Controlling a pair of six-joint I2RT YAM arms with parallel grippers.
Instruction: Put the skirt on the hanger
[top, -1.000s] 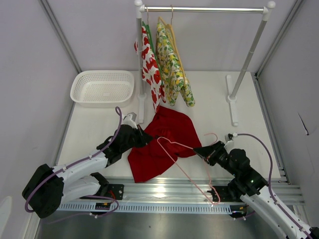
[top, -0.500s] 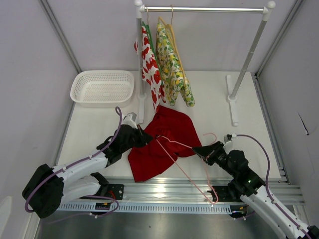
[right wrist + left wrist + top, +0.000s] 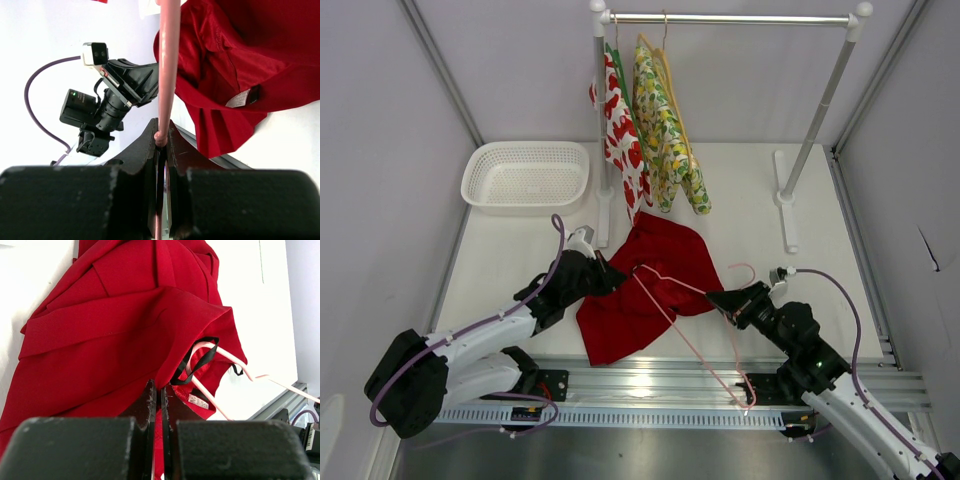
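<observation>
overhead view of a white table [image 3: 510,250] with two robot arms reaching in from the near edge. the red skirt [image 3: 665,250] lies crumpled on the table at the centre, between the two arms and just in front of the foot of a clothes rack [image 3: 740,18]. the left gripper [image 3: 160,392] comes in from the skirt's left side, its two fingers pressed together and pinching a fold of the red cloth at the edge, lifting it a little so that the cloth tents into an opening. the pink wire hanger [image 3: 167,75] slants across the front of the skirt, from the near rail of the table up to the skirt's left edge. the right gripper [image 3: 161,134] sits just right of the skirt, jaws closed tight on the thin pink wire. in the left wrist view, one rounded corner of the hanger rests at the mouth of the lifted opening, beside a black ribbon loop [image 3: 200,360] and a small white label [image 3: 198,401]; the rest of the hanger lies outside the skirt. at the back, a white fruit-print garment [image 3: 620,130] and a yellow-green patterned garment [image 3: 660,120] hang side by side at the left end of the rack. a white plastic laundry basket [image 3: 525,205] sits on the table's back left, well apart from the skirt.
</observation>
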